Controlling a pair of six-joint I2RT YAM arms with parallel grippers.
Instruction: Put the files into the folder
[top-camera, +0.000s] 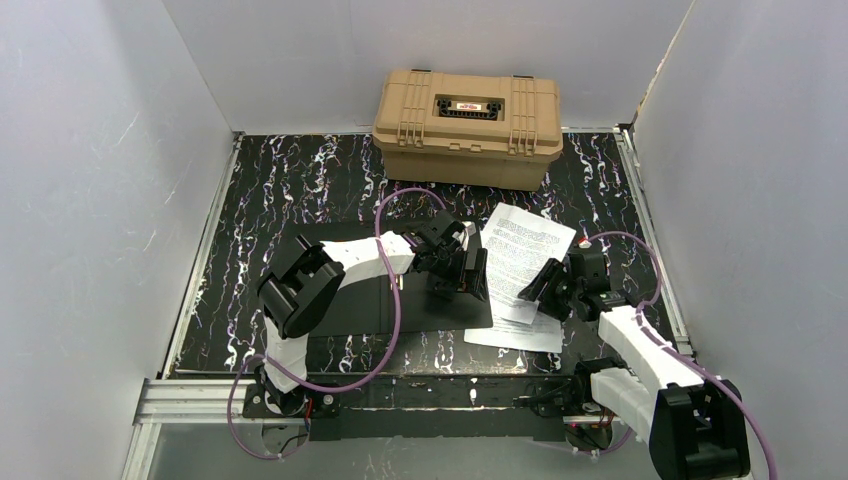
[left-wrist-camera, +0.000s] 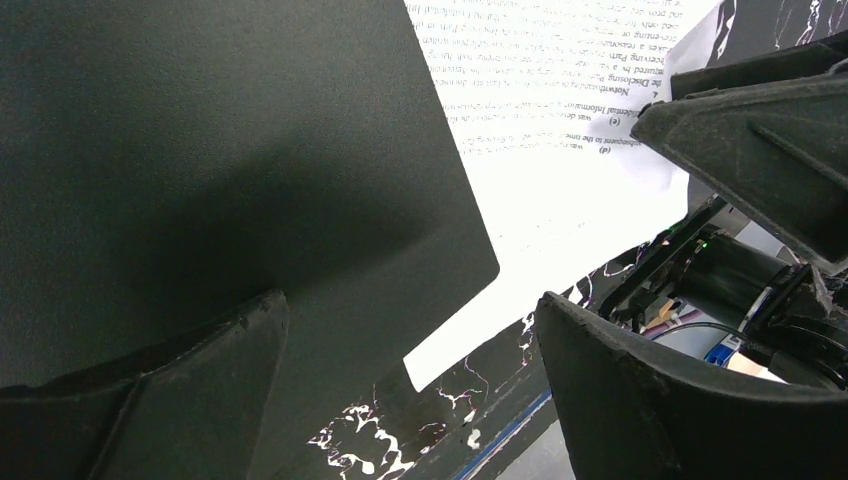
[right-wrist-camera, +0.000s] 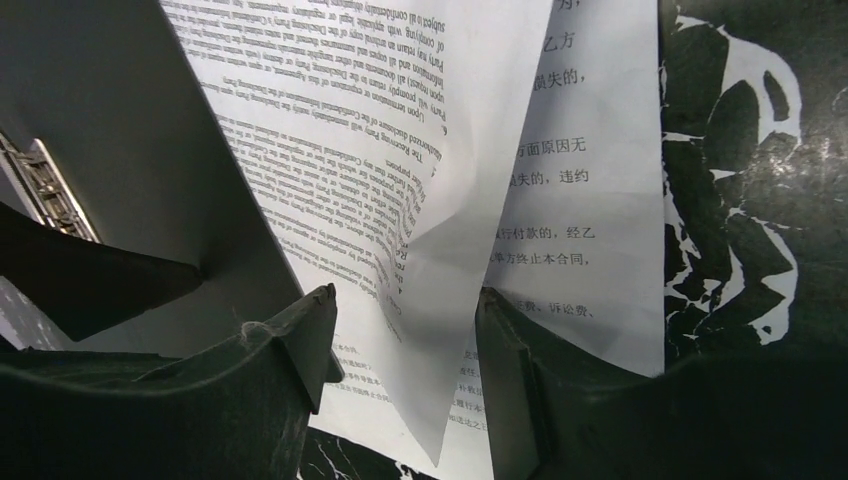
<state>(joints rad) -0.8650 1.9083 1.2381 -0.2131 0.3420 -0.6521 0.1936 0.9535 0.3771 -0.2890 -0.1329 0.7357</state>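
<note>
Black inner face of the open folder lies flat left of centre, and my left gripper hangs over its right edge, wrist bent down, jaws spread, holding nothing. The files touch that edge, top sheet buckled. My right gripper, low and angled inward, straddles the ridge with fingers apart, so I'd pinch gently and slide left without creasing
</note>
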